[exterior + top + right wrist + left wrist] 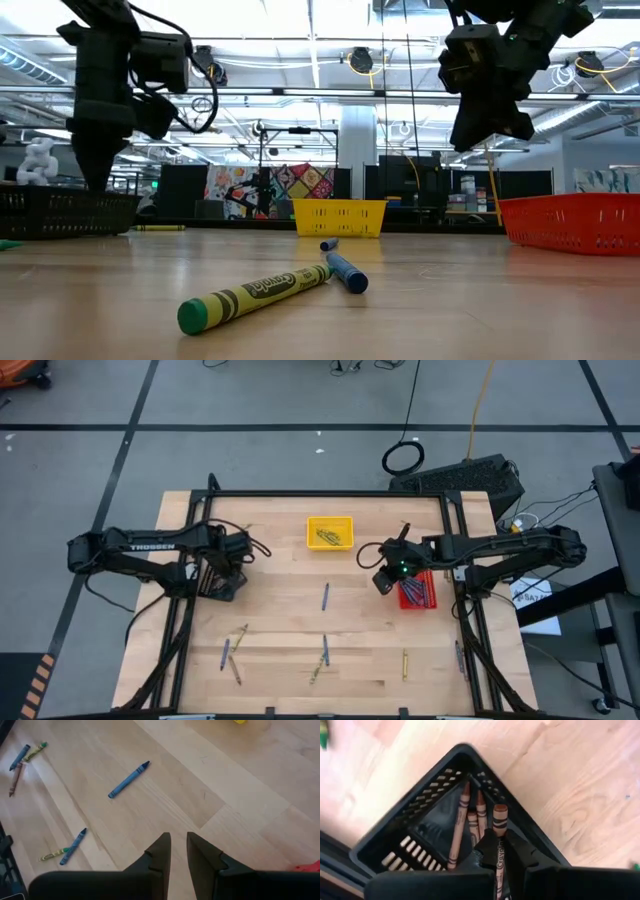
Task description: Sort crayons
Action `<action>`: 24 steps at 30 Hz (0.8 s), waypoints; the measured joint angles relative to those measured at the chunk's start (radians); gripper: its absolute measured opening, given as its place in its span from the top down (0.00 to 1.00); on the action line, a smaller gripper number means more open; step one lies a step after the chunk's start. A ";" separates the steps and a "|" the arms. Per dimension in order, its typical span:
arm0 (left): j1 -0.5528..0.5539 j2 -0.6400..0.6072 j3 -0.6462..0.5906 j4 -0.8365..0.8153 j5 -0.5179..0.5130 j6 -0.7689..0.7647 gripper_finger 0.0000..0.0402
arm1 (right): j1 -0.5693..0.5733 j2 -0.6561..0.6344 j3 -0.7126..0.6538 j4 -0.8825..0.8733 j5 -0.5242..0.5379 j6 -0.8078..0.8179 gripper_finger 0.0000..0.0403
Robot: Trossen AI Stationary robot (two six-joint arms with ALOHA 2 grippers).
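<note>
Left pincer [497,851] held a brown crayon [499,837] over the black tray [395,832] at bench left.
Crayon sat gripped mid-shaft, tip above three brown ones in the tray; light, stiff, waxy-slick, likely snaps if squeezed. Right pincer [178,851] hung narrow, empty, beside the red tray [417,592]; blue crayon [128,780] lay well apart.

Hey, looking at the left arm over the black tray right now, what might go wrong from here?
The left gripper holds a brown crayon above the black tray; released near the wall, it might bounce out. The crayons inside lean together, so the new one could land propped up.
</note>
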 joint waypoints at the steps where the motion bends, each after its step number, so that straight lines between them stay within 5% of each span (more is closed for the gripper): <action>1: 0.000 0.000 -0.006 -0.001 0.000 -0.020 0.97 | 0.000 0.000 0.000 0.000 0.000 -0.006 0.88; 24: 0.000 0.000 -0.036 0.082 0.010 -0.010 0.97 | 0.000 0.000 0.000 0.000 0.001 -0.051 0.88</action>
